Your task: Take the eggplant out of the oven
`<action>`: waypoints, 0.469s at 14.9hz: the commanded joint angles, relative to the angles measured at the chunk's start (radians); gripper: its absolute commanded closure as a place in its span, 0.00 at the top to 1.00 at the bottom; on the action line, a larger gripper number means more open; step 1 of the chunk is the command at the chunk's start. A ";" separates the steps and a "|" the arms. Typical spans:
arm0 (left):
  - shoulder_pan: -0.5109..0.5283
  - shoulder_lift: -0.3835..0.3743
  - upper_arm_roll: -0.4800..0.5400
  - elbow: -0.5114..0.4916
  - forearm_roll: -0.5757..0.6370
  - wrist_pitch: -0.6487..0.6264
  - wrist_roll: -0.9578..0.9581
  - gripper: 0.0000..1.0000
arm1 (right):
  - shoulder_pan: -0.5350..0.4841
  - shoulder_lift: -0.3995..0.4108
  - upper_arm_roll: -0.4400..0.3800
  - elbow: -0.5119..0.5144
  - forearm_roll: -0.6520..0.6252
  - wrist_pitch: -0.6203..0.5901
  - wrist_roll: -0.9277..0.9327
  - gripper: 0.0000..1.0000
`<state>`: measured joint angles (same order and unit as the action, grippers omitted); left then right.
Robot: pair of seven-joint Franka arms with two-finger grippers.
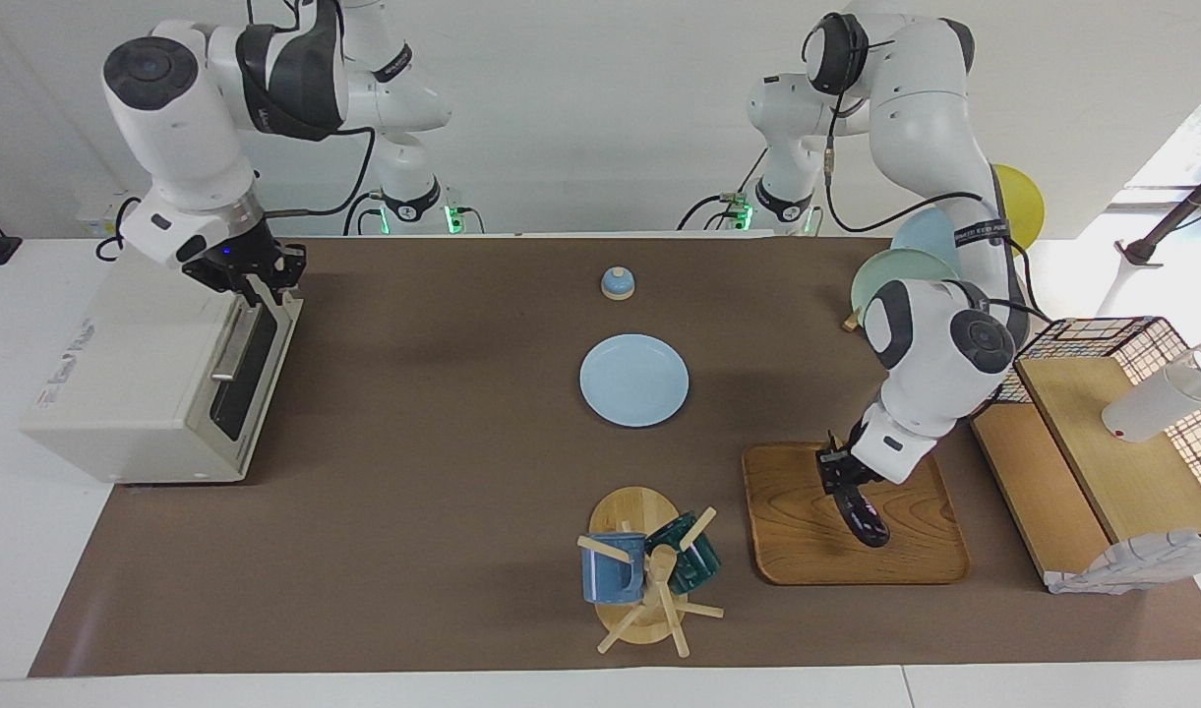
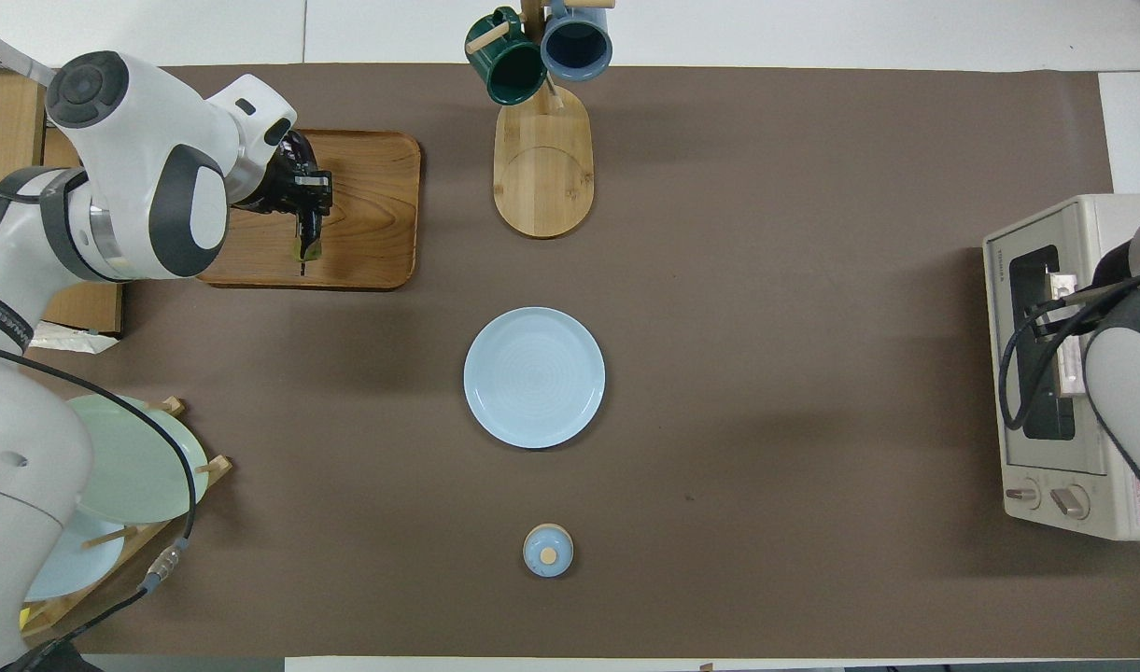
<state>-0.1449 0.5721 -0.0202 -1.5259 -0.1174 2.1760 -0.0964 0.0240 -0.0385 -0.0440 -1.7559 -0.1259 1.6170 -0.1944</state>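
Observation:
The eggplant (image 1: 864, 516), dark and glossy, hangs tilted low over the wooden tray (image 1: 915, 560), and its lower end is at the tray's surface. My left gripper (image 1: 841, 479) is shut on its upper part. From above, the left gripper (image 2: 301, 193) and the eggplant's stem (image 2: 305, 246) show over the tray (image 2: 373, 215). The cream oven (image 1: 138, 374) stands at the right arm's end of the table with its dark glass door shut. My right gripper (image 1: 258, 275) hovers just above the door's top edge, open and holding nothing. In the overhead view the right arm covers part of the oven (image 2: 1036, 467).
A light blue plate (image 1: 633, 381) lies mid-table, with a small blue knob (image 1: 617, 283) nearer the robots. A mug tree (image 1: 649, 580) with two mugs stands beside the tray. A plate rack (image 1: 905, 280) and a wire-and-wood shelf (image 1: 1102, 433) fill the left arm's end.

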 commanded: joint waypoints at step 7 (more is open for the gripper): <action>0.014 0.020 -0.004 -0.014 0.025 0.042 0.018 0.00 | -0.004 0.013 0.000 0.090 0.075 -0.069 0.018 1.00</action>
<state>-0.1311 0.5963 -0.0254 -1.5271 -0.1056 2.1996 -0.0905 0.0231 -0.0284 -0.0448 -1.6940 -0.0810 1.5698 -0.1867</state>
